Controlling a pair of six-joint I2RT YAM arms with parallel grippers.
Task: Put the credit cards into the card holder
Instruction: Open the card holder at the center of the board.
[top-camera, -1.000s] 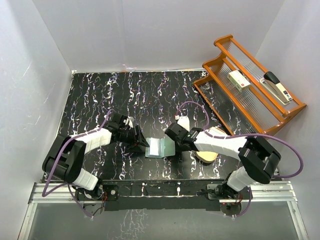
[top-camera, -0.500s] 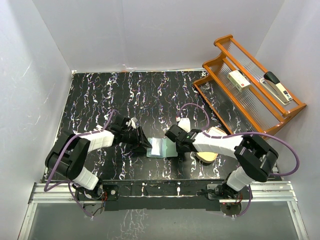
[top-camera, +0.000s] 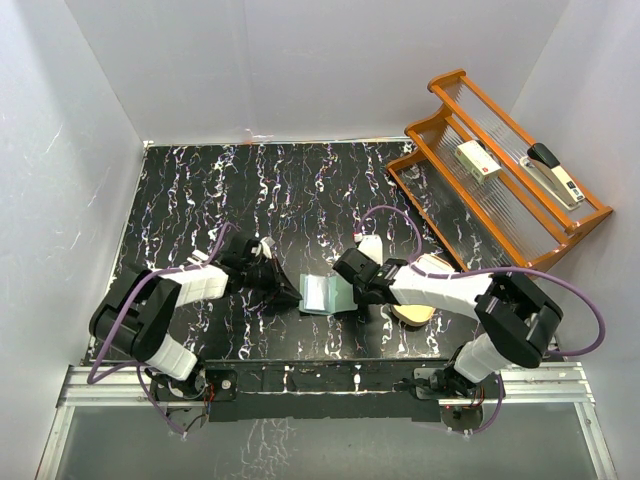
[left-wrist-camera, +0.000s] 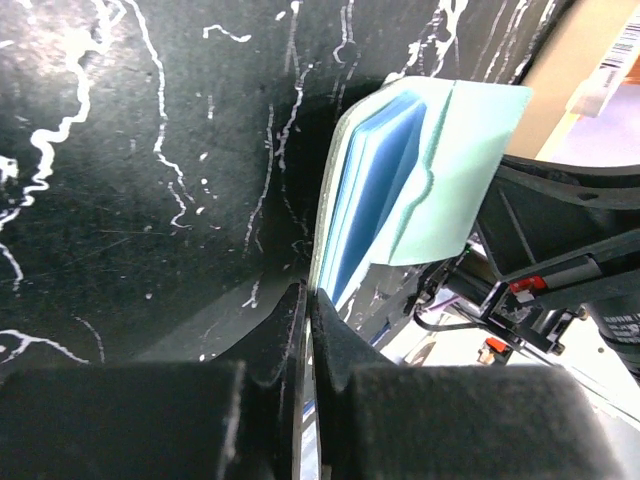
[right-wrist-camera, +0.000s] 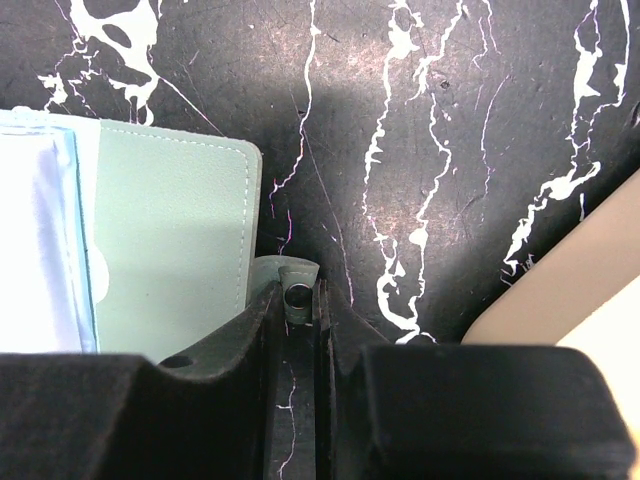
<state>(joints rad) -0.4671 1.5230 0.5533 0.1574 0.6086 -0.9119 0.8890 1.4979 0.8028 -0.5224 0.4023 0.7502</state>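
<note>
The sage-green card holder (top-camera: 338, 296) lies open between my two grippers, near the table's front. Pale blue plastic sleeves cover its left half. My left gripper (left-wrist-camera: 309, 300) is shut on the thin pale edge of the card holder's left flap, which stands tilted up. My right gripper (right-wrist-camera: 300, 300) is shut on the snap-button tab (right-wrist-camera: 298, 292) at the card holder's right edge (right-wrist-camera: 170, 270). In the top view the left gripper (top-camera: 297, 293) and right gripper (top-camera: 355, 297) flank it.
A tan cream bowl-like object (top-camera: 415, 310) lies just right of my right gripper, under its arm. At the back right stands an orange wooden rack (top-camera: 440, 185) holding a small box (top-camera: 478, 160) and a stapler (top-camera: 555, 172). White walls enclose the black marbled table (top-camera: 200, 190).
My left gripper has gone from open to shut at the card holder's left edge. The card holder has shifted slightly. The right arm has barely moved.
</note>
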